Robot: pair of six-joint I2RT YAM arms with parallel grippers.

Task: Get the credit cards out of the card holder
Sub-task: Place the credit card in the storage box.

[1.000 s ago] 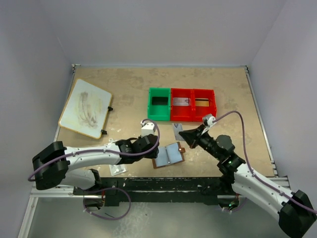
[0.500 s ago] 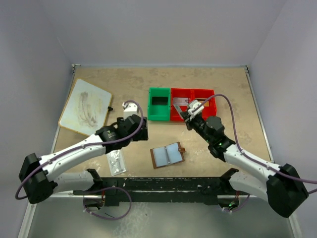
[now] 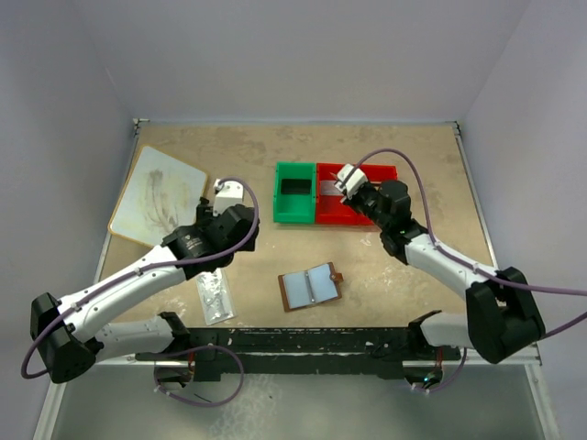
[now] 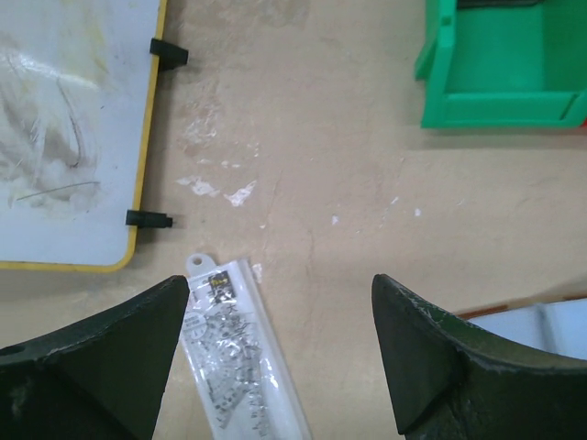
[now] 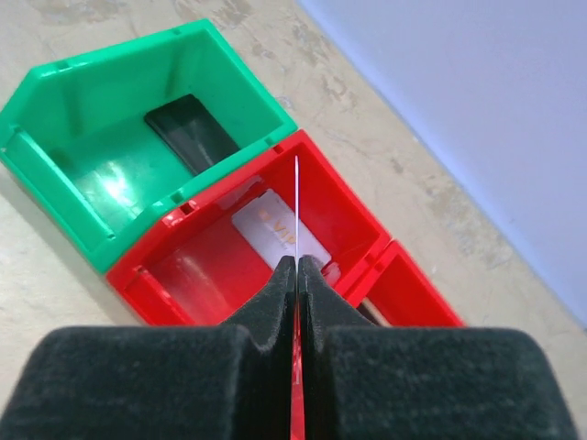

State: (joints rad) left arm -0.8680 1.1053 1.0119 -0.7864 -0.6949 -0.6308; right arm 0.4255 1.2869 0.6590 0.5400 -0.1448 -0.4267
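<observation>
The card holder lies open on the table, brown outside with bluish-grey pockets; its corner shows in the left wrist view. My right gripper hangs over the middle red bin, shut on a thin credit card seen edge-on. A silvery card lies flat in that bin below it. My left gripper is open and empty, up and to the left of the holder, above a clear speckled packet.
A green bin with a dark item inside adjoins two red bins. A clear speckled packet lies under the left gripper. A yellow-edged whiteboard lies at the far left.
My left gripper opened and drew back to the left, away from the card holder. My right gripper carried its card from beside the holder up over the red bin.
</observation>
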